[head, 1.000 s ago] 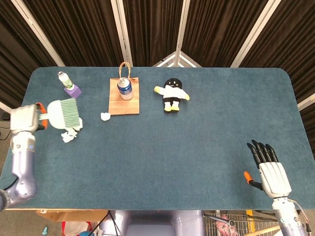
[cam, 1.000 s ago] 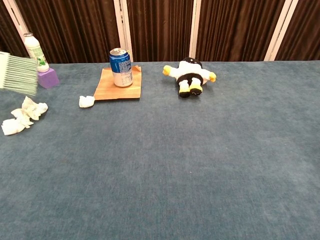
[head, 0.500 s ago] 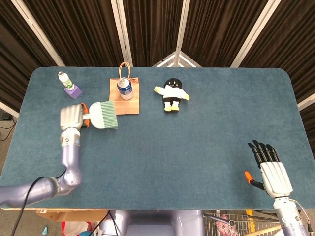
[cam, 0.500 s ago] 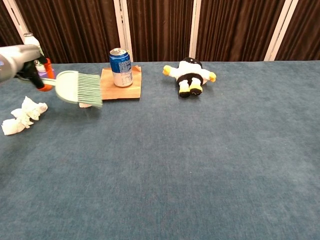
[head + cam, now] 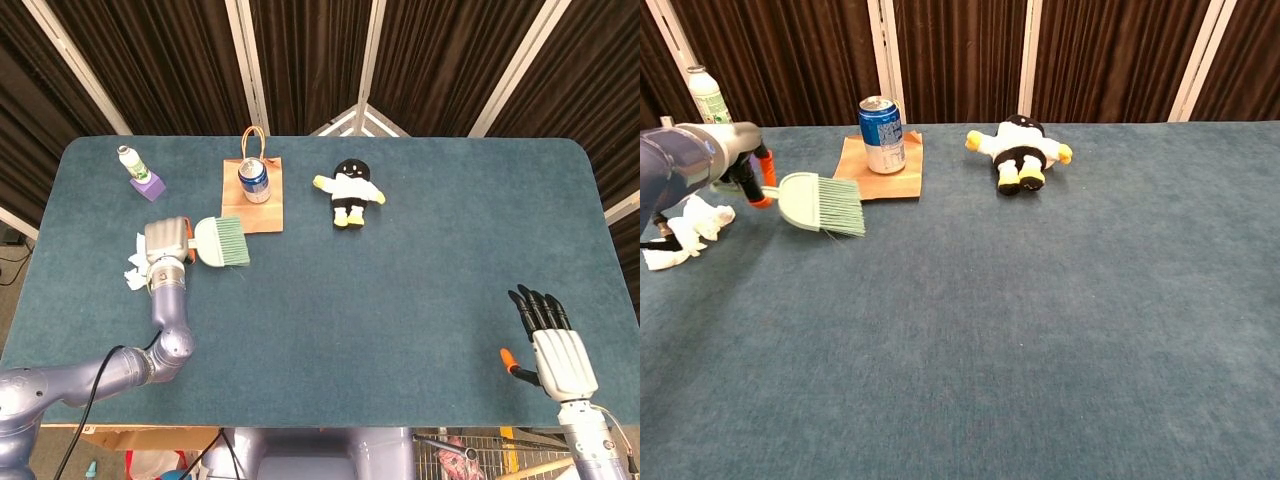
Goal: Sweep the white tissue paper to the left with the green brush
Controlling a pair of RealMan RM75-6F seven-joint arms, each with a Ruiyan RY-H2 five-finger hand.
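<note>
My left hand [image 5: 165,241] [image 5: 722,146] grips the handle of the green brush [image 5: 222,242] [image 5: 825,203], bristles pointing right. The brush sits just in front of the brown paper bag and covers the spot where a small white tissue wad lay; that wad is hidden in both views. A crumpled pile of white tissue paper [image 5: 132,272] [image 5: 685,230] lies to the left of the hand, partly hidden by it. My right hand [image 5: 553,345] hovers open above the table's near right edge, fingers apart and holding nothing.
A blue can [image 5: 254,180] [image 5: 882,134] stands on a flat brown paper bag [image 5: 262,213] [image 5: 902,175]. A penguin plush [image 5: 350,192] [image 5: 1021,148] lies right of it. A small bottle [image 5: 128,158] [image 5: 706,95] on a purple block [image 5: 150,186] is at the far left.
My left hand has carried the brush rightward from the table's left edge, past the tissue pile, to the front of the paper bag, covering the small wad. The right hand barely moved.
</note>
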